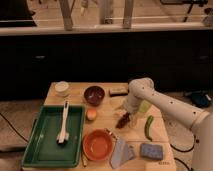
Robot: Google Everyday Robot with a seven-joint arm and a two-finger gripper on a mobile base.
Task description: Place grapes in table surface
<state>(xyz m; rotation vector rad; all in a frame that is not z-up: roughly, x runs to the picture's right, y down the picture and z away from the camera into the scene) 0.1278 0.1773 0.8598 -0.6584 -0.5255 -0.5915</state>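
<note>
The grapes point(122, 121), a small dark reddish-purple bunch, are at the middle right of the light tan wooden table surface point(107, 112), low over it or resting on it; I cannot tell which. My gripper point(124, 115) hangs straight above the grapes at the end of the white arm, which reaches in from the right. The gripper touches or nearly touches the bunch, and its tip hides the bunch's top.
A green tray point(47, 150) with a white brush point(63, 127) is at the left. An orange bowl point(97, 144), grey cloth point(121, 152) and blue sponge point(151, 151) are in front. A maroon bowl point(94, 94), white cup point(62, 88), small orange fruit point(91, 114) and long green vegetable point(148, 127) surround the grapes.
</note>
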